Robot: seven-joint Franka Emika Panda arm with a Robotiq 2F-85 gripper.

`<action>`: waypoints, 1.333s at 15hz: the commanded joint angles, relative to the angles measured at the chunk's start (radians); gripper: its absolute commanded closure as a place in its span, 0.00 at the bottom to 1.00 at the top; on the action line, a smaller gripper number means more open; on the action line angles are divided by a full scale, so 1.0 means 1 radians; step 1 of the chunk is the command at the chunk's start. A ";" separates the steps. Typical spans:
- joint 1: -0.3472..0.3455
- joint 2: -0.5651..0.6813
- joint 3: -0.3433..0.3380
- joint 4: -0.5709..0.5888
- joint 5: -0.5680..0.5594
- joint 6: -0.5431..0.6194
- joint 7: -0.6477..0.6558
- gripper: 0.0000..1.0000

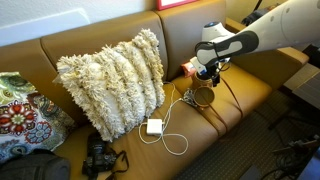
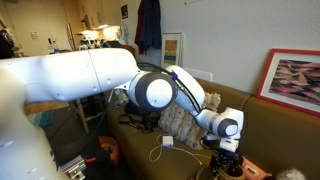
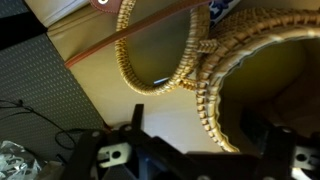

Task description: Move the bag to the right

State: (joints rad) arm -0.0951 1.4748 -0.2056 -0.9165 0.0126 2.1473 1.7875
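The bag (image 1: 201, 96) lies on the brown sofa seat, right of the shaggy pillow (image 1: 112, 80), with its thin dark strap trailing off to the right. In the wrist view the bag (image 3: 203, 95) fills the picture as two braided, golden-brown round rims. My gripper (image 1: 208, 73) hangs directly above it, pointing down. The gripper (image 3: 196, 116) is open, and its two dark fingers (image 3: 137, 112) stand either side of the larger rim's braided edge without closing on it. In an exterior view the gripper (image 2: 226, 160) is low over the seat.
A white charger (image 1: 154, 126) with a looping cable lies on the seat front, left of the bag. A black camera (image 1: 100, 158) sits below the pillow, and a patterned cushion (image 1: 15, 115) is at the far left. A small orange object (image 1: 187, 68) rests by the backrest.
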 commanded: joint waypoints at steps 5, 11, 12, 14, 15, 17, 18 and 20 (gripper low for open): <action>-0.023 0.000 0.019 -0.002 0.008 -0.016 -0.003 0.62; -0.022 0.000 0.019 -0.002 0.007 -0.006 -0.004 0.99; -0.022 0.000 0.019 -0.002 0.007 -0.002 0.000 1.00; -0.022 0.000 0.017 0.000 0.007 0.000 0.004 0.97; -0.024 0.000 0.019 0.005 0.011 -0.004 0.005 0.97; -0.029 0.000 0.019 0.015 0.014 -0.003 0.004 0.97; -0.033 0.000 0.015 0.023 0.016 -0.008 0.009 0.97; -0.051 0.000 0.020 0.059 0.029 -0.029 0.001 0.97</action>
State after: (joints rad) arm -0.1105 1.4746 -0.2023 -0.9096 0.0178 2.1421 1.7921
